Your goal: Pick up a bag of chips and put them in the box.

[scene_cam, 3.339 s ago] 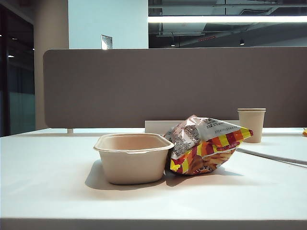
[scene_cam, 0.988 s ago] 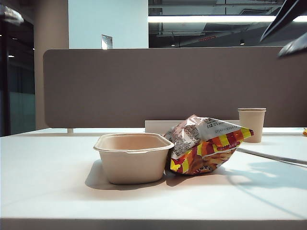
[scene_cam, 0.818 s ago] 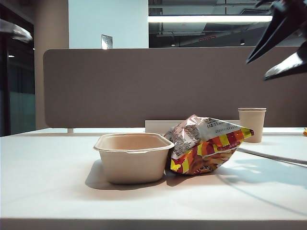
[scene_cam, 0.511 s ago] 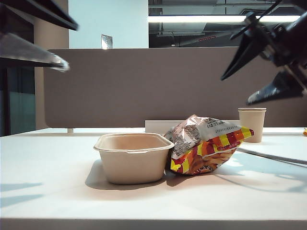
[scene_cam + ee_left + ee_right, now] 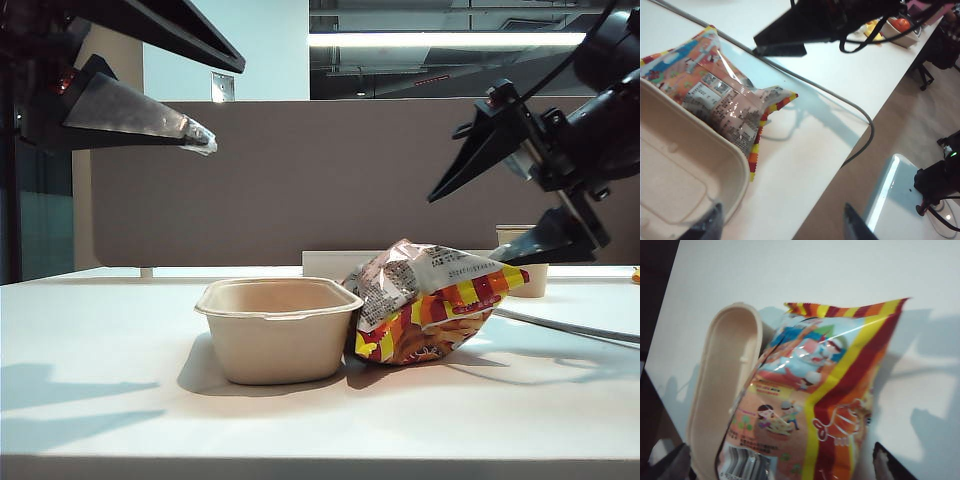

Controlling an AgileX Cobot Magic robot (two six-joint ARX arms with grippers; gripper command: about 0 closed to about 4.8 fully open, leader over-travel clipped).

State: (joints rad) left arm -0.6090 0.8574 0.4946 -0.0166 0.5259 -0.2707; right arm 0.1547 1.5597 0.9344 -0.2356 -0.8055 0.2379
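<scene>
From the exterior view, the box [image 5: 279, 328] sits on the white worktop [image 5: 120, 400] with the bag of chips [image 5: 425, 300] leaning against its right side, touching the rim. My left gripper [image 5: 215, 100] hangs high at the upper left, well above the box, its jaws spread wide and empty. My right gripper [image 5: 460, 220] hovers at the right, just above the bag's far end, jaws gaping with nothing between them. A paper cup [image 5: 527, 275] stands behind it (mostly hidden by my lower finger).

From my left wrist view, the box [image 5: 685, 175] lies below me with the bag [image 5: 715, 95] pressed against its rim; my left gripper [image 5: 782, 230] shows only its two fingertips, far apart. A grey cable [image 5: 840, 95] runs across the worktop.

From my right wrist view, the bag [image 5: 825, 400] fills the middle, its striped edge up, the box [image 5: 722, 390] touching it alongside. My right gripper [image 5: 782, 462] shows both tips at the corners, wide apart.
</scene>
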